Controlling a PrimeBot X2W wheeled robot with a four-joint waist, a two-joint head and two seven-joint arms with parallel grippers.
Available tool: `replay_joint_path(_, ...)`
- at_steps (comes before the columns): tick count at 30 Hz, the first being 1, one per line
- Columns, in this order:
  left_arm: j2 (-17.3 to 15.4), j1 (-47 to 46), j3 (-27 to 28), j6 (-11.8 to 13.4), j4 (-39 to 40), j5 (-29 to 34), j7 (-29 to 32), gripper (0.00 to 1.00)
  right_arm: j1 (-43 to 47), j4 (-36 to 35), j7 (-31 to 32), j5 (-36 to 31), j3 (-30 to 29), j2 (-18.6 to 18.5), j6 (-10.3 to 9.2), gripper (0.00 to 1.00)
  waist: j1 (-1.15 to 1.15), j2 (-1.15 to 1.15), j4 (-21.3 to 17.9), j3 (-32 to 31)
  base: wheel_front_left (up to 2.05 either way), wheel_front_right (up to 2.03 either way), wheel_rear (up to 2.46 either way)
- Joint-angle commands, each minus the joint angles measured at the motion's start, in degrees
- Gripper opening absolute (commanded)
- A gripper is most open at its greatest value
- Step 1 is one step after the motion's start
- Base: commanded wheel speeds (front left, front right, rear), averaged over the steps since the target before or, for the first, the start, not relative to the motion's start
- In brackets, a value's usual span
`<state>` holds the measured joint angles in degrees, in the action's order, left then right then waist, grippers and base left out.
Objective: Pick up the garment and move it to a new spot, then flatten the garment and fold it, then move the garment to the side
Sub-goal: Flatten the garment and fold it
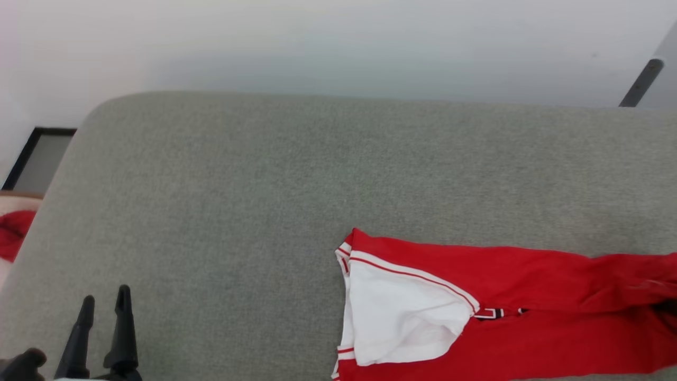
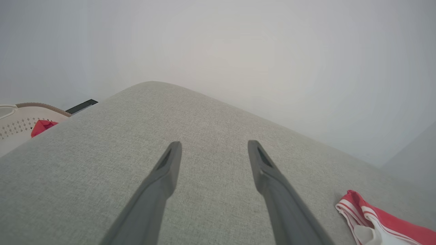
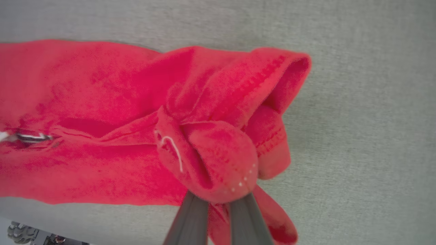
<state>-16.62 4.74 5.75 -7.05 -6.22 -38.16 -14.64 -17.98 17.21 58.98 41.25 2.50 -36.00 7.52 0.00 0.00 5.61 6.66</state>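
Observation:
The garment, red with a white sleeve and red-and-white striped trim, lies stretched along the front right of the grey cushioned surface. Small dark lettering shows near its middle. In the right wrist view my right gripper is shut on a bunched red end of the garment, its fingertips buried in the fabric. My left gripper stands open and empty over bare grey fabric at the front left, well apart from the garment. In the left wrist view my left gripper has the garment's striped edge at lower right.
Off the surface's left end stands a white perforated basket holding a small plain red cloth, which also shows at the head view's left edge as the red cloth. Dark skirting edges the grey floor beyond. A dark bar leans at the far right.

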Motion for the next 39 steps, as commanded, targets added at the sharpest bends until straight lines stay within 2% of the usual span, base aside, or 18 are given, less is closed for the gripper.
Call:
replay_joint_path(1, -0.2, 0.8, 0.2, 0.3, 0.1, -0.3, 0.0, 1.0, 1.2, -2.4, 0.8, 1.7, 0.9, 0.7, -0.07, 0.0, 0.0, 0.0, -1.1, -1.3, 0.0, 0.0, 0.0)
replay_joint_path(8, 0.0, 2.0, -0.1, 0.6, 0.6, -0.7, 0.7, 1.0, 2.7, -15.2, 4.5, 7.1, 3.5, 5.7, -0.07, 0.0, 0.0, 0.0, -1.7, -3.6, 0.0, 0.0, 0.0)
replay_joint_path(14, 0.4, 1.4, -1.5, 0.6, 0.2, -0.3, 1.1, 1.0, 1.8, -20.6, 5.0, 6.9, 7.9, 12.0, -0.07, 0.0, 0.0, 0.0, -0.1, -4.7, 0.0, 0.0, 0.0)
replay_joint_path(20, 1.0, -0.3, -3.3, 0.5, -0.7, 0.0, 1.2, 1.0, 0.2, -20.1, 3.0, 5.0, 13.1, 17.8, -0.07, 0.0, 0.0, 0.0, 3.2, -5.0, 0.0, 0.0, 0.0)
replay_joint_path(28, 1.7, -2.5, -5.8, 0.1, -2.3, -0.1, 1.1, 1.0, -1.6, -16.1, -0.3, 1.7, 17.9, 21.8, -0.06, 0.0, 0.0, 0.0, 6.8, -4.7, 0.0, 0.0, 0.0)
replay_joint_path(35, 1.9, -3.8, -6.4, -0.1, -3.7, -0.8, 0.5, 1.0, -4.0, -9.6, -4.7, -1.0, 20.2, 23.6, -0.06, 0.0, 0.0, 0.0, 8.4, -4.0, 0.0, 0.0, 0.0)
replay_joint_path(36, 1.9, -4.0, -6.5, -0.1, -3.9, -0.9, 0.4, 1.0, -4.3, -8.8, -5.3, -1.2, 20.5, 23.7, -0.06, 0.24, 0.0, 0.0, 8.5, -3.9, 0.0, 0.0, 0.0)
replay_joint_path(38, 1.9, -4.1, -6.4, -0.2, -4.3, -1.1, 0.3, 1.0, -5.1, -7.4, -6.2, -1.2, 21.2, 23.8, -0.06, 0.46, 0.0, 0.0, 8.6, -3.9, 0.0, 0.0, 0.0)
replay_joint_path(39, 1.8, -4.1, -6.4, -0.2, -4.4, -1.2, 0.2, 1.0, -5.4, -7.0, -6.5, -1.0, 21.5, 23.8, -0.06, 0.7, 0.0, 0.0, 8.5, -3.9, 0.0, 0.0, 0.0)
